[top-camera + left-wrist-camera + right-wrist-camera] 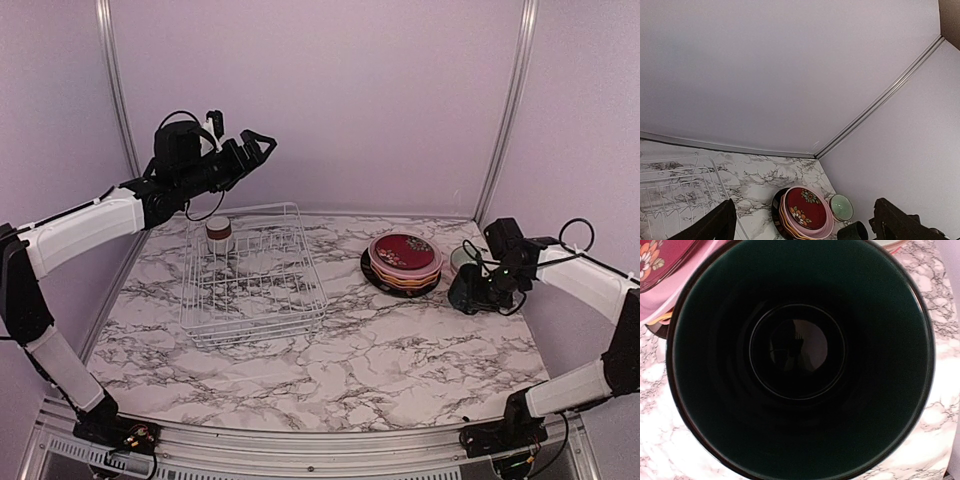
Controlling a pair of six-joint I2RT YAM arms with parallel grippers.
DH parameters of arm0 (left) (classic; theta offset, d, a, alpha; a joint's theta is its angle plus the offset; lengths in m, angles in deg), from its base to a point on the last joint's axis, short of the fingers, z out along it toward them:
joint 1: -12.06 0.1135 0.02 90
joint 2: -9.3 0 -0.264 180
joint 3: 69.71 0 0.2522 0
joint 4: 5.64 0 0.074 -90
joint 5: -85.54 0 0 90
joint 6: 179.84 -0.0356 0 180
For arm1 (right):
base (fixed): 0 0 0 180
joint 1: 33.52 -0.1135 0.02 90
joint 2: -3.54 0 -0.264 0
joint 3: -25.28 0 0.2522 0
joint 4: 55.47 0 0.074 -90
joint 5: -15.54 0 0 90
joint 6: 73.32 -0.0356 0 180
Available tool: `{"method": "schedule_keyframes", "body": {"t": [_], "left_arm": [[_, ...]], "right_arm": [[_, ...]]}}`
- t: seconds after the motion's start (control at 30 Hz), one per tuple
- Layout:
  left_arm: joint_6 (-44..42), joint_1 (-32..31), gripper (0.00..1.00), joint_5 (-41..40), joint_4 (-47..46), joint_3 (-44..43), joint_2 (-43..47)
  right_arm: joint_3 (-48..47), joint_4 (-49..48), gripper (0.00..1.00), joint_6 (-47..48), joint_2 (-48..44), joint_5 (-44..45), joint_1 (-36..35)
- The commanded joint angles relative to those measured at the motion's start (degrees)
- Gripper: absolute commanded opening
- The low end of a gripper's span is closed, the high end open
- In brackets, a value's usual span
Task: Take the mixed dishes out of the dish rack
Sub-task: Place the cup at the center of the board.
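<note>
Only the white-and-brown cup [218, 236] is seen in the dish rack [262, 288], upright at its far left corner. The plates [404, 262] are stacked on the desk [350, 350] off to the right, with the pale green bowl [461, 258] just beside them. The dark green mug [467, 293] is at the right end effector [488, 282], near the bowl. The right wrist view is filled by the mug's inside, so no fingers are shown, but it's clamped.

Looks like the mug is being parked, so ideally it's lowered flat onto bare marble, kept off the bowl and the stack, and released only once the base is seated.

The left end effector [252, 150] is held high over the rack's far edge, spread wide with nothing in it. For the cup, a straight drop over its rim is probably best, with the wires cleared on the lift.
</note>
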Motion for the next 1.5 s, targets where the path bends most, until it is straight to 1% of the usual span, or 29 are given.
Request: {"method": "schedule_keyframes", "body": {"t": [0.0,0.13,0.37,0.5,0.73,0.97,1.17,1.2,1.47], "left_arm": [[-0.86,0.5,0.99,-0.87,1.36,0.78,-0.05],[-0.8,0.74,0.99,-1.33,2.06,0.92,-0.15],[-0.58,1.52,0.99,-2.3,2.97,1.55,0.02],[-0.36,2.14,0.99,-2.43,3.03,2.28,0.33],[-0.08,2.63,0.99,-1.99,2.57,2.45,0.01],[0.03,3.06,0.99,-2.11,2.95,2.19,-0.83],[-0.32,3.92,0.99,-4.18,6.83,1.01,-1.65],[-0.35,4.21,0.99,-5.93,8.91,0.7,-1.86],[-0.83,7.17,0.99,-8.37,15.22,-1.01,-3.65]], "right_arm": [[0.32,-4.25,0.0,0.24,-0.5,8.77,0.54],[2.55,-5.64,0.0,-0.58,0.53,8.86,1.61],[2.48,-6.13,0.0,0.02,4.48,8.84,1.79],[2.56,-7.34,0.0,1.04,4.99,6.26,1.83],[3.41,-8.58,0.0,4.19,4.3,-2.14,1.66],[2.94,-9.19,0.0,4.66,6.16,-2.54,0.28],[2.65,-8.77,0.0,5.25,6.58,-1.09,-0.97],[2.56,-8.62,0.0,5.32,6.76,-1.01,-1.29],[2.24,-8.78,0.0,5.52,8.44,-1.0,-4.57]]}}
